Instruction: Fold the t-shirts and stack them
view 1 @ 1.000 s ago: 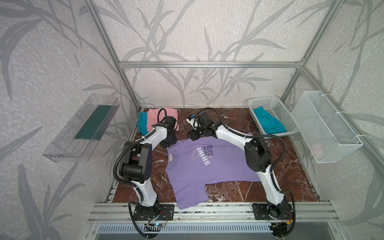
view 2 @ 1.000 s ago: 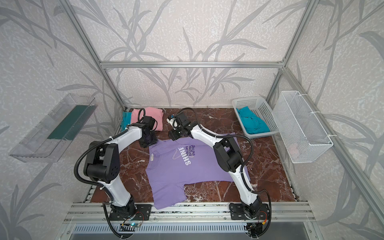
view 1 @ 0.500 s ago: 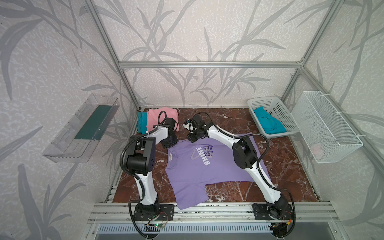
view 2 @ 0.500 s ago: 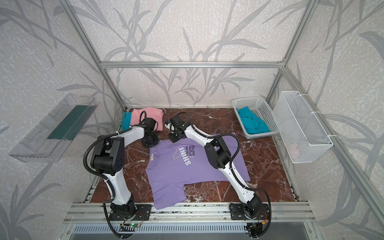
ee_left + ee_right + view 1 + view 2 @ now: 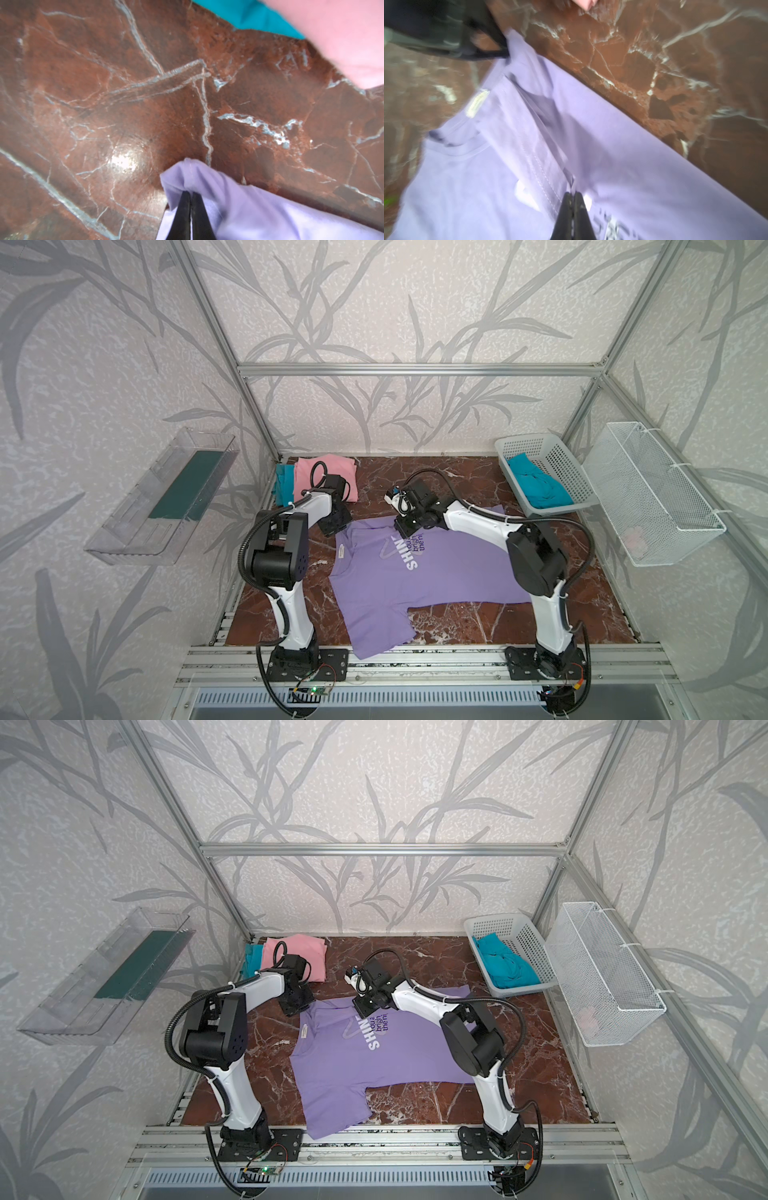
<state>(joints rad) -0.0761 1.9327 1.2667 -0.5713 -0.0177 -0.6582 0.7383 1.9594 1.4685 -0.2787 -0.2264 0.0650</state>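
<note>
Lavender cotton fills the middle of both top views: the lavender t-shirt (image 5: pixel 419 576) lies spread print-up on the red marble table (image 5: pixel 478 622), collar toward the left of the frame, with one sleeve drooping over the table's front edge at the bottom. The left gripper (image 5: pixel 338 528) sits at the shirt's upper-left corner. In the left wrist view its black jaws are pressed together, with a bunched tip of lavender cloth pinched between them. The right gripper (image 5: pixel 405 527) is raised a little over the shirt's chest, by the white SHINE lettering. The right wrist view shows its jaws likewise closed, nipping a stitched hem band that lies doubled over the chest. At the upper left a folded pink t-shirt (image 5: pixel 332 470) lies partly over a teal t-shirt (image 5: pixel 284 486), just behind the left arm's wrist. At the upper right another teal tee (image 5: pixel 536 487) lies crumpled in the white basket (image 5: pixel 555 456). I judge this to be the grasp that opens a fold of the lavender shirt: the left pinch is set at its far corner and the right is already carrying the far sleeve's hem in over the chest. The next move likely calls for the left gripper to stay at the corner and let go while the right alone lays the sleeve inward over the chest without dragging the body. The sleeve hanging off the front would need bringing in as well.
</note>
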